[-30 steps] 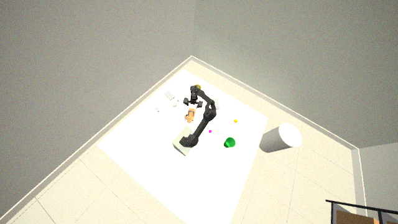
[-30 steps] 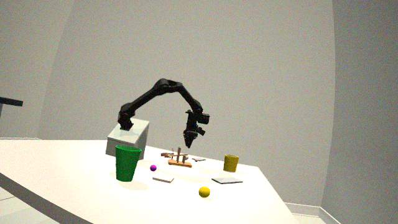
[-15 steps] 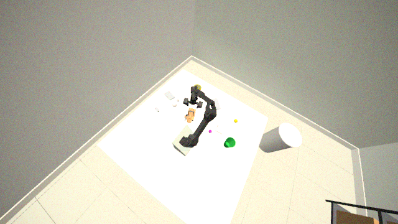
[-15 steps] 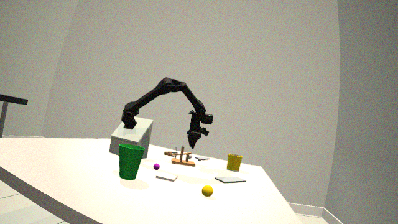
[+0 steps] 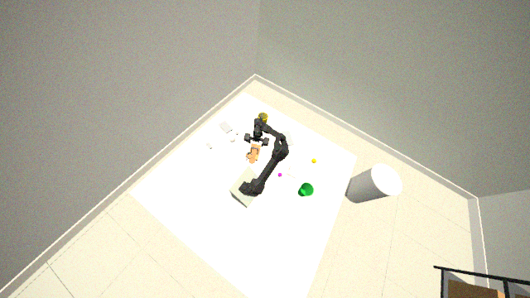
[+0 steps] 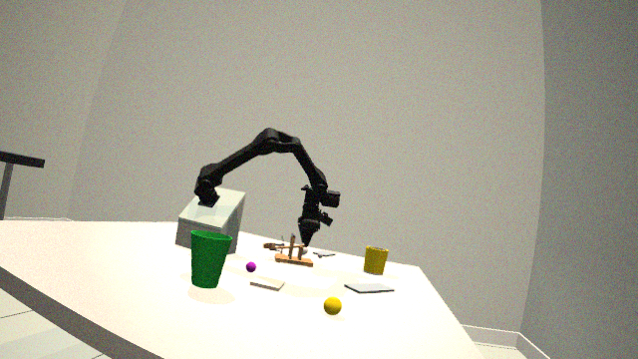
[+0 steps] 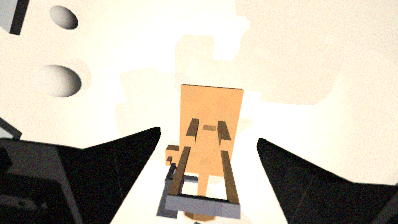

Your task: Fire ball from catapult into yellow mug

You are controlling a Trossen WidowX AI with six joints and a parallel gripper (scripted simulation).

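Catapult [image 7: 207, 150] sits on the table right beneath the gripper [image 6: 306, 240], whose fingers hang spread wide and empty either side of it, its long wooden frame running lengthwise between them toward the yellow mug [image 6: 375, 259] well off

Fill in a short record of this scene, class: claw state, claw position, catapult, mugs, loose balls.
claw state: claw open, holding nothing
claw position: above the catapult, fingers either side of it in the wrist view
catapult: no ball visible on it
mugs: yellow mug, green mug, both upright
loose balls: yellow ball, purple ball, on the table
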